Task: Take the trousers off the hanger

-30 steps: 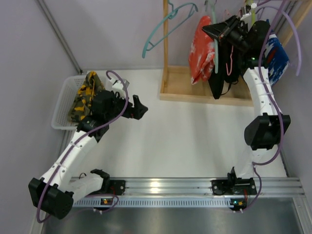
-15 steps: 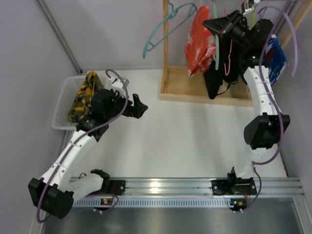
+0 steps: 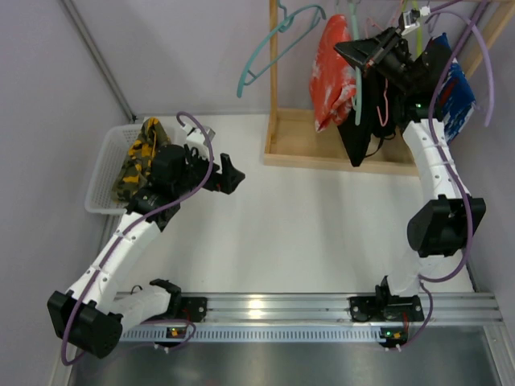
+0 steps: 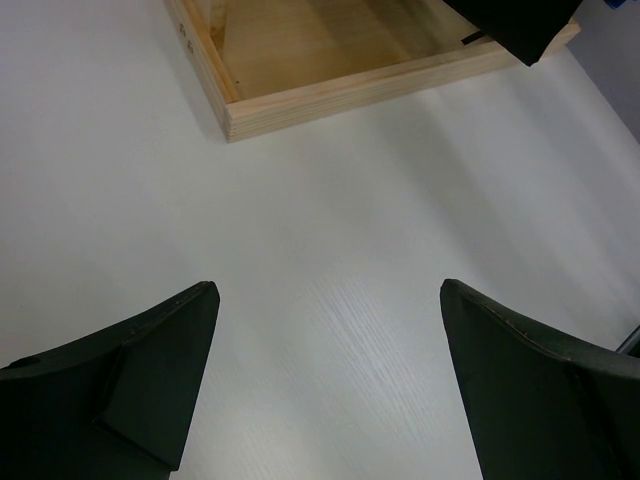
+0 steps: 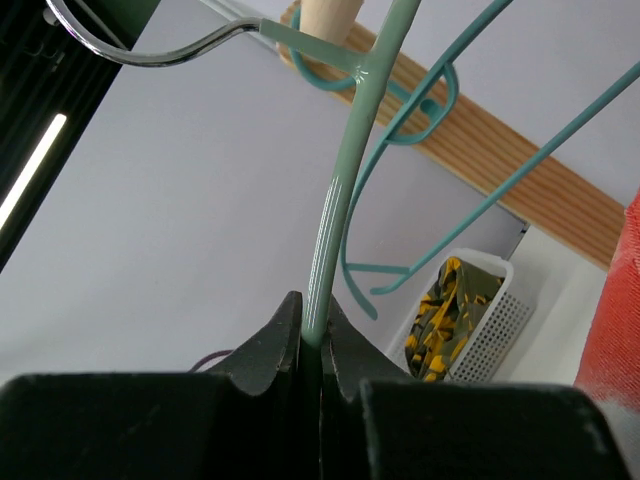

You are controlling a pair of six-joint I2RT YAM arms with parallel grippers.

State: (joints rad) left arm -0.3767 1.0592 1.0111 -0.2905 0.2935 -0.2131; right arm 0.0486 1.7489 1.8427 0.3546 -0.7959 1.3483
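Green-yellow camouflage trousers (image 3: pixel 138 157) lie in the white basket (image 3: pixel 103 173). Red-orange trousers (image 3: pixel 331 68) and black trousers (image 3: pixel 358 133) hang far right. Right claw (image 5: pixel 312 330) squeezes the thin green hanger (image 5: pixel 345 190); left claw (image 4: pixel 328 290) is open.

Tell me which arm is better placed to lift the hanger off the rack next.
Right. The right arm has jaws shut on the green hanger at the rack, beside the black trousers. The left arm sits open-jawed over the table, short of the rack.
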